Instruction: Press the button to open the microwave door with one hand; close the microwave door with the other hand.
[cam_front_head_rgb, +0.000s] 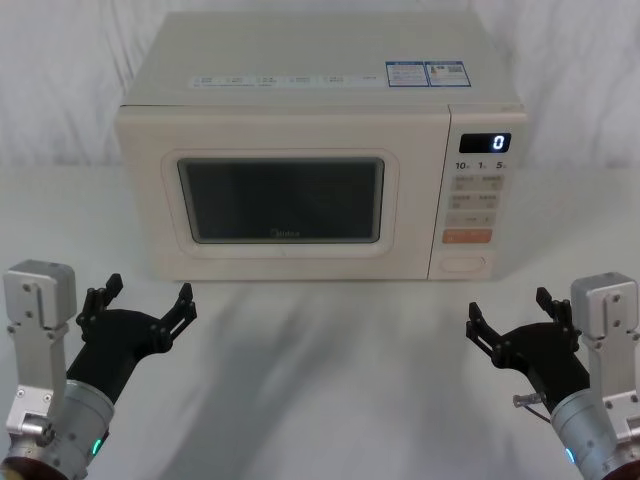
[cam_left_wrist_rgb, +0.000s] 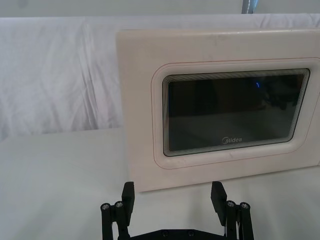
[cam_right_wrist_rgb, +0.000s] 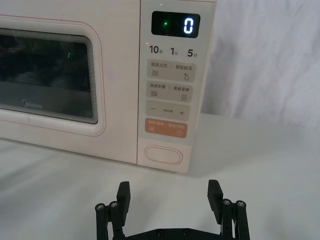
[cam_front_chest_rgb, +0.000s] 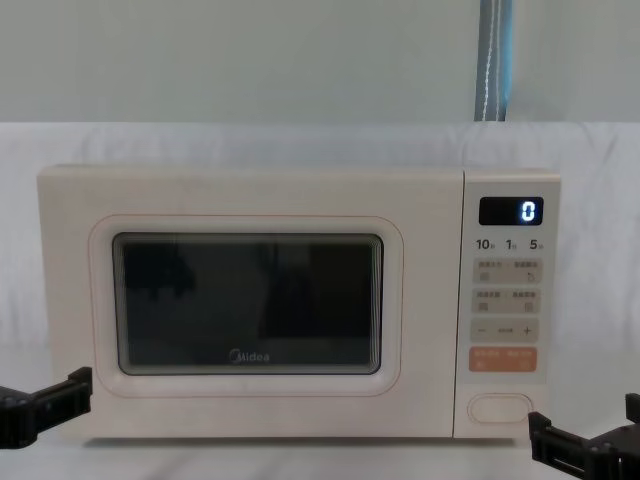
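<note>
A cream microwave stands at the back of the white table, its door (cam_front_head_rgb: 280, 200) shut flush, dark window and Midea logo facing me. The door (cam_left_wrist_rgb: 220, 115) (cam_front_chest_rgb: 250, 305) (cam_right_wrist_rgb: 50, 75) looks closed from every side. At the bottom of the control panel sits the wide cream pill-shaped button (cam_front_head_rgb: 465, 265) (cam_right_wrist_rgb: 163, 154) (cam_front_chest_rgb: 499, 407). My left gripper (cam_front_head_rgb: 140, 305) (cam_left_wrist_rgb: 172, 197) hovers open in front of the door's lower left corner. My right gripper (cam_front_head_rgb: 510, 320) (cam_right_wrist_rgb: 169, 196) is open too, a short way in front of the button, touching nothing.
An orange rectangular button (cam_front_head_rgb: 467, 237) and small beige buttons lie above the pill button, under a display reading 0 (cam_front_head_rgb: 484, 143). White cloth covers the table (cam_front_head_rgb: 330, 380) and the backdrop. Open tabletop lies between the two grippers.
</note>
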